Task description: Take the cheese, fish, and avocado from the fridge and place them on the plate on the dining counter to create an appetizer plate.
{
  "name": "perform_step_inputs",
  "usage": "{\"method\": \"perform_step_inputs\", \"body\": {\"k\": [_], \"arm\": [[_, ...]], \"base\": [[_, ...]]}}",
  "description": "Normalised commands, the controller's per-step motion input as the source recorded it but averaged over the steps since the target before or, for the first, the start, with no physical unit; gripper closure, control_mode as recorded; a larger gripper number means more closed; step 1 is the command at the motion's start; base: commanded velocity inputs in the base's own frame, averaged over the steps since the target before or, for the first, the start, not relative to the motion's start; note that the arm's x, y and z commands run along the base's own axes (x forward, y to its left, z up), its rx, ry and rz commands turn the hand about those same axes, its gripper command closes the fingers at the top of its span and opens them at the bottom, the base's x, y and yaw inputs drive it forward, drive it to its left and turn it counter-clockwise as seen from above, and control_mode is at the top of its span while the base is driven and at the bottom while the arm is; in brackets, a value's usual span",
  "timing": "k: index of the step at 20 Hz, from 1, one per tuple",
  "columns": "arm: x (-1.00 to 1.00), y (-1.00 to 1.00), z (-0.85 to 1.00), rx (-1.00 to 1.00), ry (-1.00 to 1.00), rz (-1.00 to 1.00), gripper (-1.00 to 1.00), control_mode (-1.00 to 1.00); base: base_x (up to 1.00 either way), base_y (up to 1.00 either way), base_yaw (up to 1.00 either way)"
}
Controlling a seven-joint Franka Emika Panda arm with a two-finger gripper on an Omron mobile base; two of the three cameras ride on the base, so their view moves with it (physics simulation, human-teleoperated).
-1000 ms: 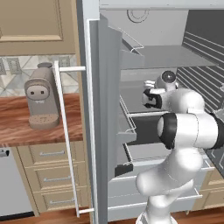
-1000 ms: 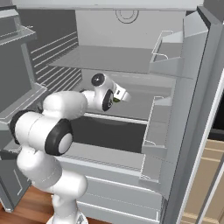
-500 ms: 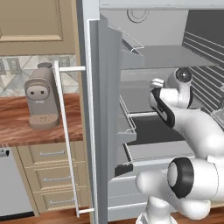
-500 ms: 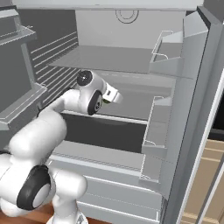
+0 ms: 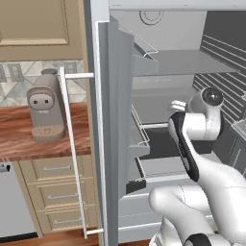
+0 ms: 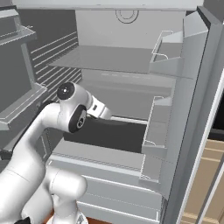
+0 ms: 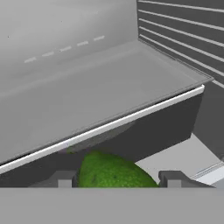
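Reaching into the open fridge [image 6: 131, 83], the white arm bends at its elbow and carries the tool [image 7: 118, 178] in front of the middle glass shelf [image 7: 100, 100]. In the hand view the two dark fingertips [image 7: 64, 178] stand on either side of the avocado [image 7: 113, 171], a green rounded fruit that sits between them at the bottom of the picture, just below the shelf's white front edge; the tips flank it closely and look to be pinching it, though the contact itself is hidden at the frame's lower edge. Beyond the fruit lie the dark interior under the shelf and a pale ledge to the right, with the ribbed side wall above. In the right base view the tool's white body [image 6: 99, 109] points toward the dark lower compartment [image 6: 116, 133], and the right door's shelves [image 6: 164, 65] stand bare beside it. In the left base view the left door [image 5: 115, 120] hangs wide open with its long bar handle [image 5: 72, 149] facing the camera; past it a coffee machine [image 5: 45, 108] stands on the reddish-brown countertop [image 5: 29, 139] above beige drawers [image 5: 57, 190].
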Motion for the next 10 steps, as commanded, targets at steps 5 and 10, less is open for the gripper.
{"method": "perform_step_inputs", "body": {"k": [5, 10], "arm": [[-0.45, 0.17, 0.00, 0.03, 0.16, 0.03, 1.00, -1.00], [-0.11, 0.14, 0.00, 0.00, 0.11, 0.00, 1.00, -1.00]], "base": [[0.00, 0.00, 0.00], [0.00, 0.00, 0.00]]}}
